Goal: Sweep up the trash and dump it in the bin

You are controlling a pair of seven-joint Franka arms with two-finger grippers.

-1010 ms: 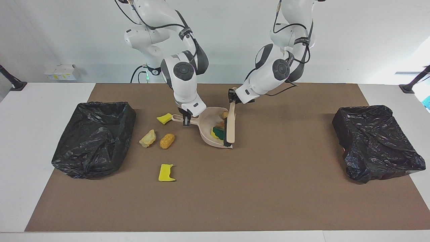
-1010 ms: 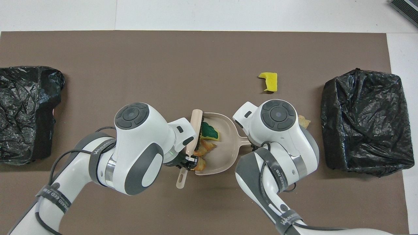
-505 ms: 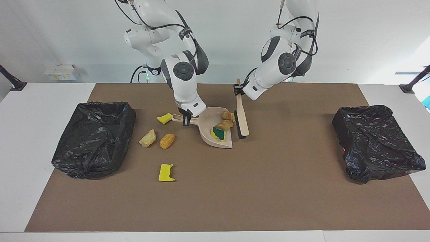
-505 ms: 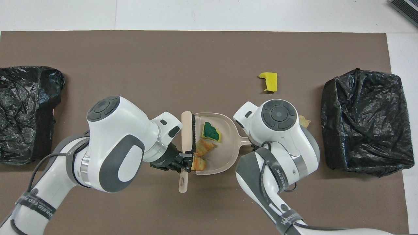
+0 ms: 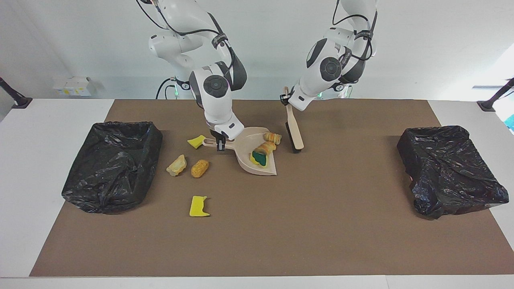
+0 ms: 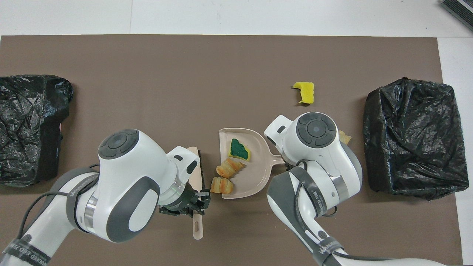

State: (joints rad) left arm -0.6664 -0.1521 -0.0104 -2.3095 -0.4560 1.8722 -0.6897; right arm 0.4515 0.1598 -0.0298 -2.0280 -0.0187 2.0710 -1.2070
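Three scraps now sit in the beige plastic dustpan (image 5: 257, 154) — a yellow-and-green sponge (image 5: 260, 159) and two tan bread-like lumps (image 5: 269, 143), one right at the pan's open edge nearest the robots. Left pincer (image 5: 286, 102), clenched on the beige hand brush (image 5: 294, 130), has pulled back; the bristles now hang clear beside the pan mouth rather than against it. Right pincer (image 5: 219, 143) stays clamped on the pan handle. So one sweep looks finished. Four scraps remain on the brown worktop (image 5: 321, 208) toward the right arm's end, near the black-lined bin (image 5: 112, 164) — either sweep again or dump.
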